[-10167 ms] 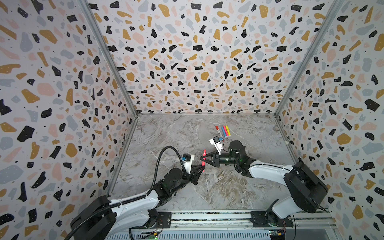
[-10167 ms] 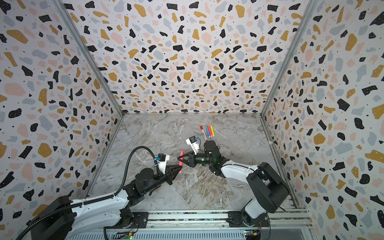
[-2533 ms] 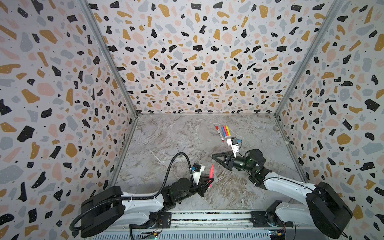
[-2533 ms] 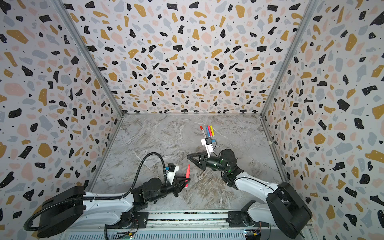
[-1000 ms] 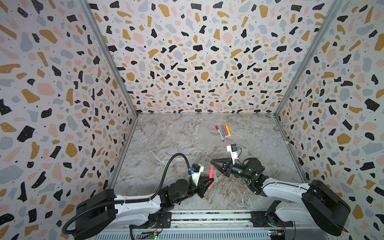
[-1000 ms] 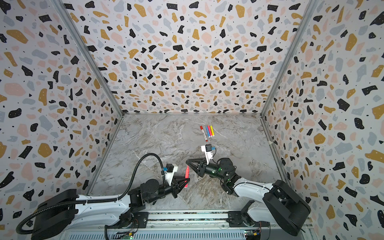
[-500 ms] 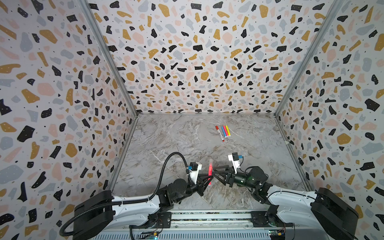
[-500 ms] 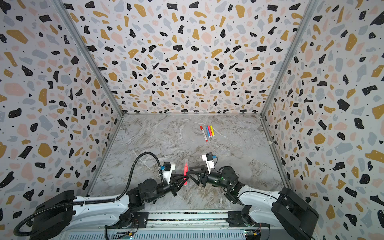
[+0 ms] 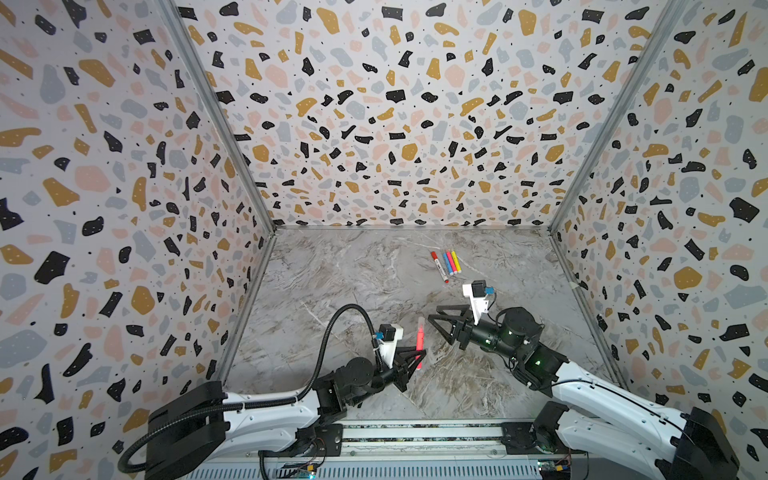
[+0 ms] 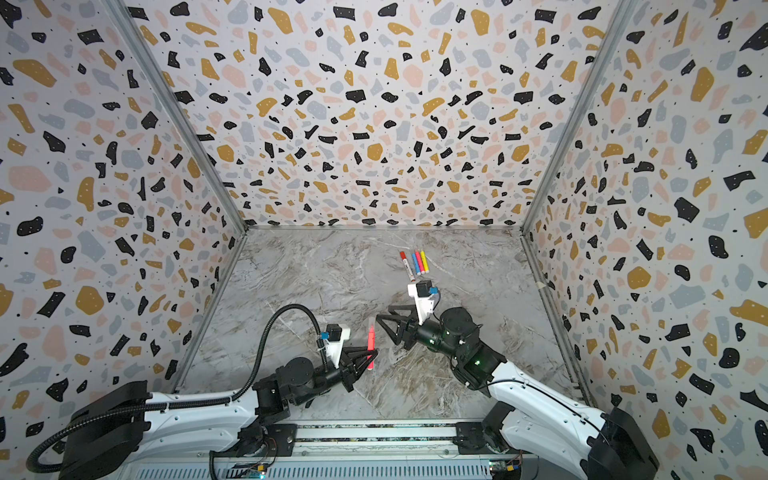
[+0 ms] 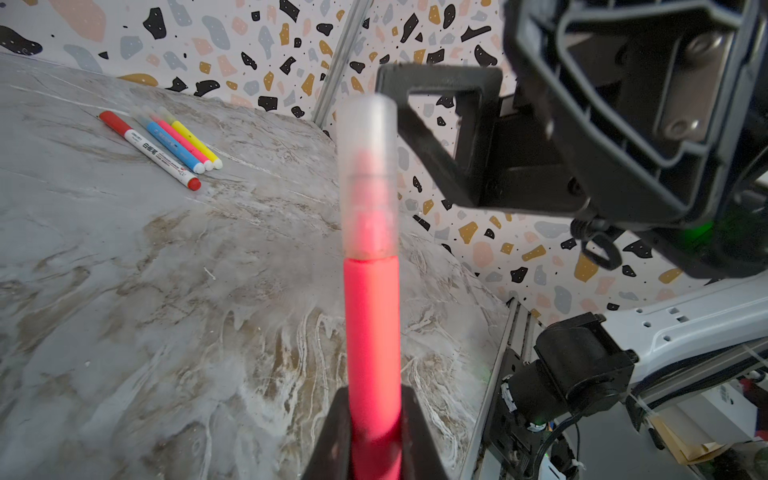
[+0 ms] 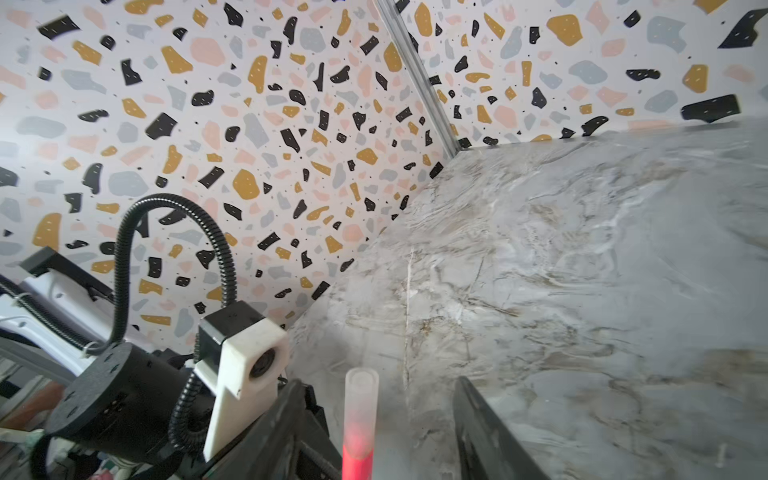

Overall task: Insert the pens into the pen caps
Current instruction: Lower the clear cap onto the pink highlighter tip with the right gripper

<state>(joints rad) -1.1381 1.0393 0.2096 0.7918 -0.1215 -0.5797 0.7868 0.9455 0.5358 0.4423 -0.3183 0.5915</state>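
A pink-red pen (image 9: 419,345) (image 10: 370,345) stands upright in my left gripper (image 9: 417,360) (image 10: 369,358), which is shut on its lower barrel. In the left wrist view a frosted clear pen cap (image 11: 368,178) sits on the top of the pen (image 11: 372,332). My right gripper (image 9: 434,316) (image 10: 383,313) hangs just right of the cap, open and empty. The right wrist view shows the pen cap (image 12: 360,401) low between its spread fingers, untouched. A white pen with a red cap (image 9: 439,268), a blue pen (image 9: 447,264), a pink pen (image 9: 452,262) and a yellow pen (image 9: 456,261) lie side by side at the back.
Speckled walls close the marble floor (image 9: 353,282) on three sides. A metal rail (image 9: 415,434) runs along the front edge. The left arm's black cable loop (image 9: 353,309) arches above its wrist.
My right gripper came in to the pen's top end, opened, and has drawn back up and to the right. The left gripper still holds the pen upright.
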